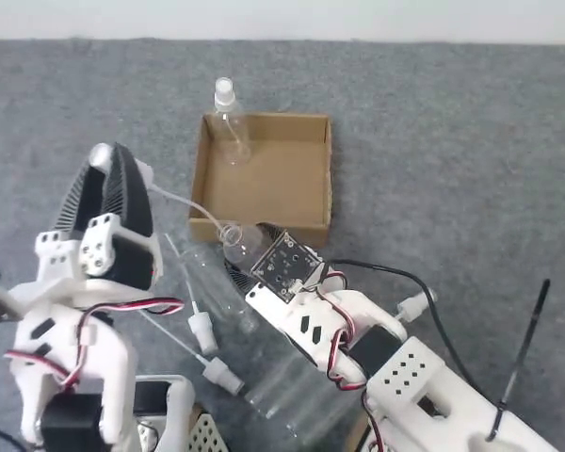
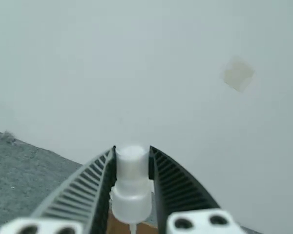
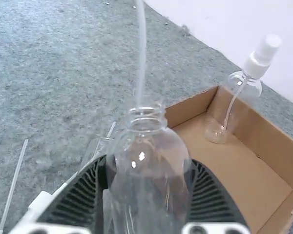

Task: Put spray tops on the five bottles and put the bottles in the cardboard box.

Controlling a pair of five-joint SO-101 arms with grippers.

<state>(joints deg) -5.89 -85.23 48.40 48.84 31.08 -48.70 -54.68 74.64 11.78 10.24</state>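
Grey carpet (image 1: pixel 471 141) covers the work surface and meets a white wall (image 1: pixel 358 19) at the far side, with the cardboard box (image 1: pixel 282 188) lying open-topped in the middle. One capped bottle (image 1: pixel 228 122) stands upright inside the box, in the far corner on the left arm's side, its white sprayer rising above the box wall. The right gripper (image 3: pixel 149 163) is clamped around an uncapped clear bottle (image 3: pixel 146 141), which it holds just outside the box's near wall with its open mouth tilted toward the box. The left gripper (image 2: pixel 132 151), off the box's left wall, pinches a white spray top (image 2: pixel 132 180) between its ribbed fingers. The top's thin dip tube (image 1: pixel 184 202) slants across to the held bottle's mouth; whether its tip has entered the neck cannot be told. Near the box's near-left corner, two loose spray tops (image 1: pixel 202 330) lie on the carpet with their tubes pointing back toward the box, beside a clear bottle (image 1: pixel 212 278) on its side. More clear bottles (image 1: pixel 282 377) lie farther from the box, under the right arm.
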